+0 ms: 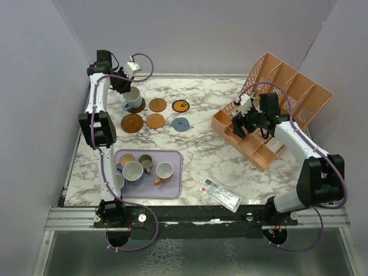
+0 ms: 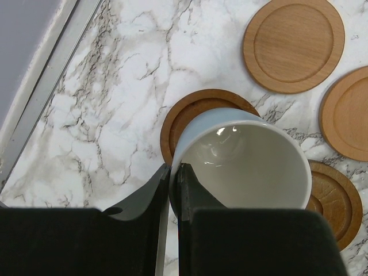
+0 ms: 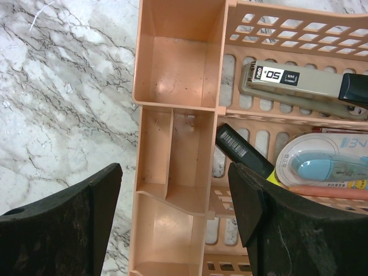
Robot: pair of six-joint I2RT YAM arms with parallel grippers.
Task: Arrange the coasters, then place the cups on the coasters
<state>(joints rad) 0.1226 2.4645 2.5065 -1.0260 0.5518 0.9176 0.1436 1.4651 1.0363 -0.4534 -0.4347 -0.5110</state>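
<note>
Marble table (image 1: 201,155) between lavender walls, from the top camera. Six coasters toward 11 o'clock, in two rows. Back row: dark brown coaster (image 1: 140,107), tan coaster (image 1: 157,104), marked orange coaster (image 1: 181,106). Front row: second dark brown coaster (image 1: 132,122), second tan coaster (image 1: 155,120), grey-blue coaster (image 1: 181,124). Left gripper (image 1: 125,87) clamped on the rim of a light blue cup (image 1: 132,99), over the 10 o'clock edge of the first dark brown coaster. Lavender tray (image 1: 172,190) at 7 o'clock, with the other cups (image 1: 133,171) standing in it. Right gripper (image 1: 240,123) above the orange organiser (image 1: 287,86) at 2 o'clock, holding nothing.

From the left wrist: fingers (image 2: 190,184) pinched almost together on the cup's wall at 9 o'clock of its mouth, one outside, one inside. Cup empty, mouth tipped toward the lens, covering the 5 o'clock part of the dark brown coaster. Cannot tell whether base and coaster touch. Tan coasters at 1 and 3 o'clock, apart from the cup.

From the right wrist: jaws spread wide, nothing between them, hanging over the organiser's small front compartments. Stapler (image 3: 305,83) at 2 o'clock and correction tape (image 3: 322,164) at 3 o'clock, both in the slotted section, untouched.
</note>
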